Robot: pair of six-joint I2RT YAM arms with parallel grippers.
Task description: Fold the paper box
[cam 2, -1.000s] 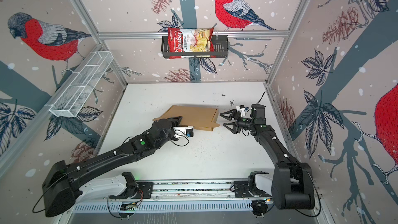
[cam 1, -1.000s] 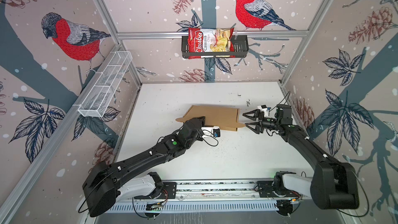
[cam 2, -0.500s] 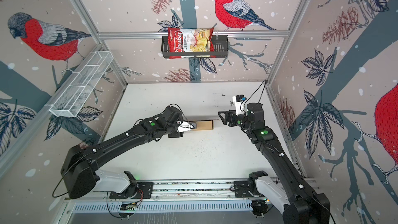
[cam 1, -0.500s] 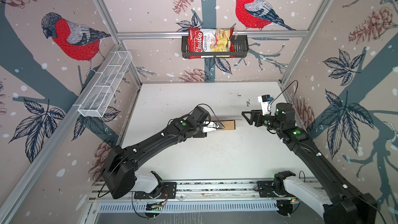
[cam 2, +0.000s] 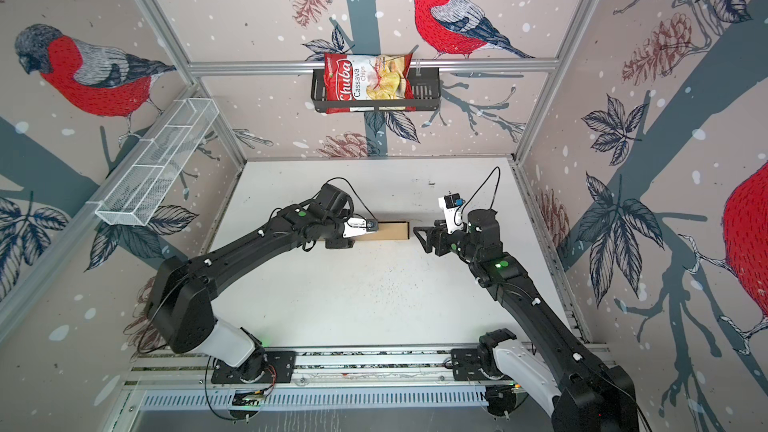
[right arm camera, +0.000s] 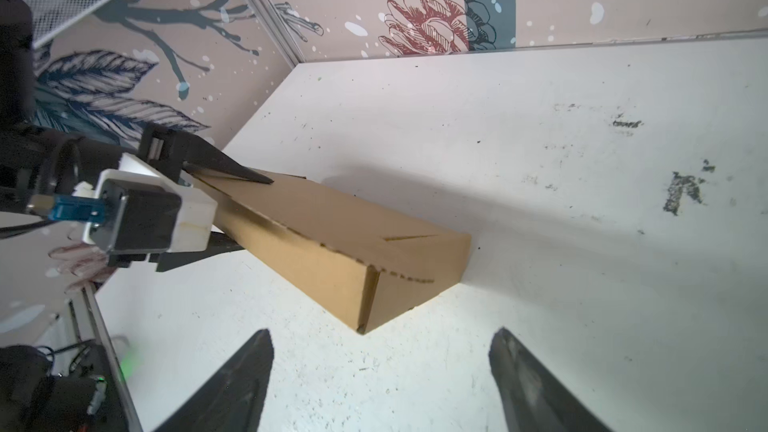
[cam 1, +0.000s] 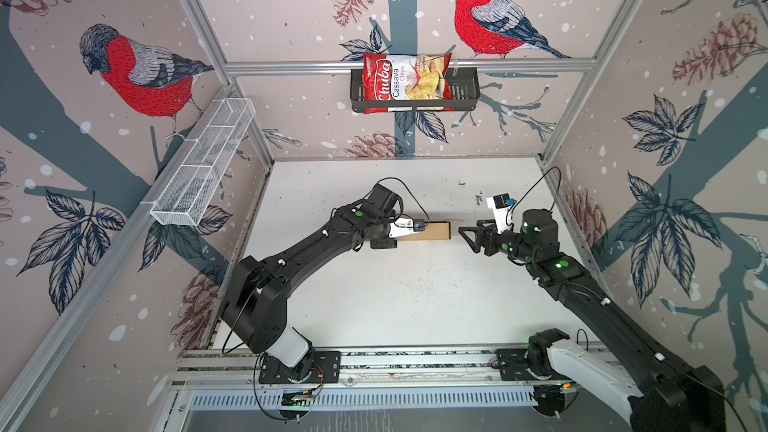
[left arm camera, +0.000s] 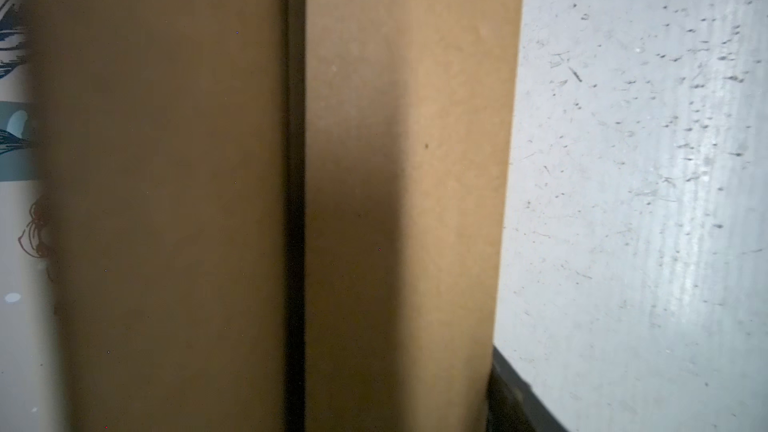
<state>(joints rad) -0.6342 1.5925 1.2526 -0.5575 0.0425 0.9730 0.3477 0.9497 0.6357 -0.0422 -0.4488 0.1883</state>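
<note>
**A:** How is the box [cam 1: 432, 230] expected to handle, and where should it be taken hold of?

**B:** It is plain corrugated cardboard, so it is judged light and fairly stiff across its panels. It is likely weaker along the creases and perforated lines that can be made out in the right wrist view. The matt faces are not expected to be slippery, but the walls could be dented by a hard pinch. Hold is best taken across two flat faces near an end, away from the loose flap edges.

**A:** Where is it found?

**B:** It is seen near the middle of the table [cam 1: 395, 297], folded up into a long, narrow shape that runs across both top views. Its free end appears to be held up off the table.

**A:** What is made of the left gripper [right arm camera: 257, 214]?

**B:** It is closed on the end of the box nearer the left arm. One of its fingers [right arm camera: 232, 170] is laid on the upper face and the other is set against the lower side. In the left wrist view the picture is mostly filled with cardboard, so little more can be told there.

**A:** And the right gripper [cam 1: 467, 238]?

**B:** It is spread wide and nothing is held in it. It is placed just beside the free end of the box, apart from it, and is pointed at that end. In the right wrist view the nearest corner of the box is seen just ahead of the two fingertips.
</note>
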